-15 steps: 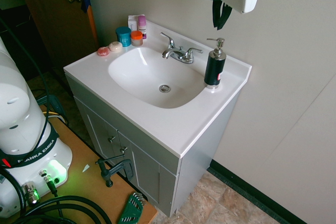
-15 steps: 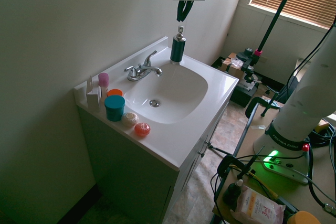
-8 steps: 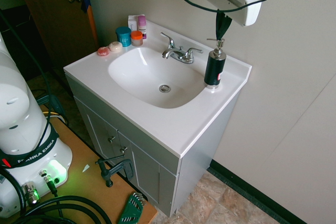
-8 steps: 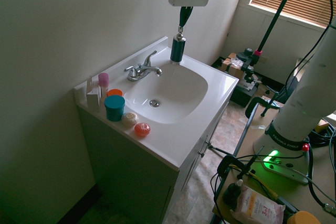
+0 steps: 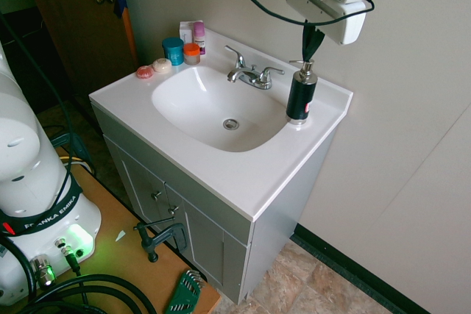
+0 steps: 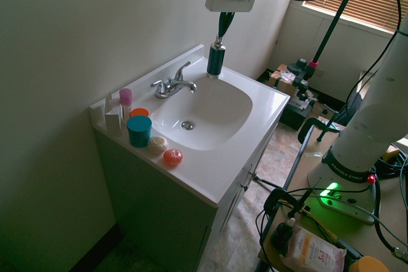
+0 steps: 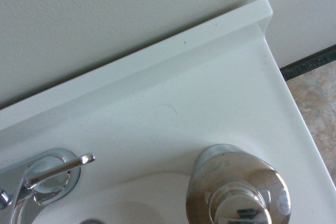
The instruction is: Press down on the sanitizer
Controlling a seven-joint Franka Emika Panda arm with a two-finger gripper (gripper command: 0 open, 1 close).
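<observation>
- Gripper (image 5: 310,43) fingers pinched together, pointing straight down, tips at the pump head.
- Sanitizer (image 5: 301,95) directly below the gripper, upright on sink counter (image 5: 243,174).
- Faucet (image 5: 249,73) just beside it.

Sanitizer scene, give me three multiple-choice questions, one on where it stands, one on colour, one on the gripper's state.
1. Where is the sanitizer?
A. in the basin
B. on the sink top's back corner, beside the faucet
C. on the floor

2. What colour is its body?
A. black
B. orange
C. white

3. How is the gripper?
A. wide open
B. shut, above the pump
C. holding a jar

Key: B, it stands on the rim next to the faucet; A, dark body under a silver pump; B, fingers together over the pump.
</observation>
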